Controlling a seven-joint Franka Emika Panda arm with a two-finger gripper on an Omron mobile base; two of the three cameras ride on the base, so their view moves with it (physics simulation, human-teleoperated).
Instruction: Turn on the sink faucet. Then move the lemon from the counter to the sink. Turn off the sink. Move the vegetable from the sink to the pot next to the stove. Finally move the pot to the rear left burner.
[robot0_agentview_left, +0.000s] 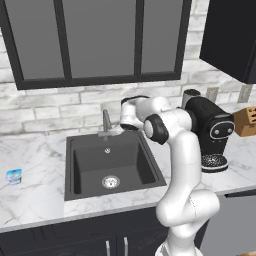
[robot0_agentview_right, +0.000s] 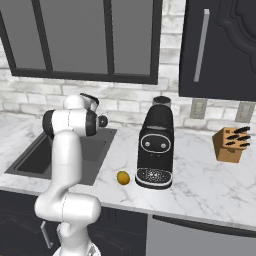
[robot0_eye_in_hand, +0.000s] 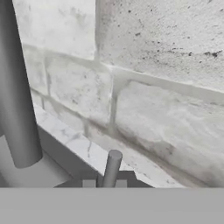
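The sink faucet (robot0_agentview_left: 106, 121) stands behind the dark sink (robot0_agentview_left: 85, 165), and its grey spout (robot0_eye_in_hand: 17, 96) rises on the left of the hand view. My gripper (robot0_eye_in_hand: 105, 183) is shut on the faucet's small lever handle (robot0_eye_in_hand: 112, 166), with a fingertip on each side of it. The hand (robot0_agentview_left: 131, 114) hovers just right of the faucet, over the basin's back rim. The lemon (robot0_agentview_right: 123, 177) lies on the counter (robot0_agentview_right: 200, 185) right of the sink (robot0_agentview_right: 30, 157), by the coffee machine's foot. The pot and the stove are out of view.
A black coffee machine (robot0_agentview_left: 212, 132) stands right of the basin, and a wooden knife block (robot0_agentview_right: 231, 144) sits further right. A small blue-and-white cup (robot0_agentview_left: 14, 176) rests on the counter left of the sink. The brick wall (robot0_eye_in_hand: 166, 65) is close behind the faucet.
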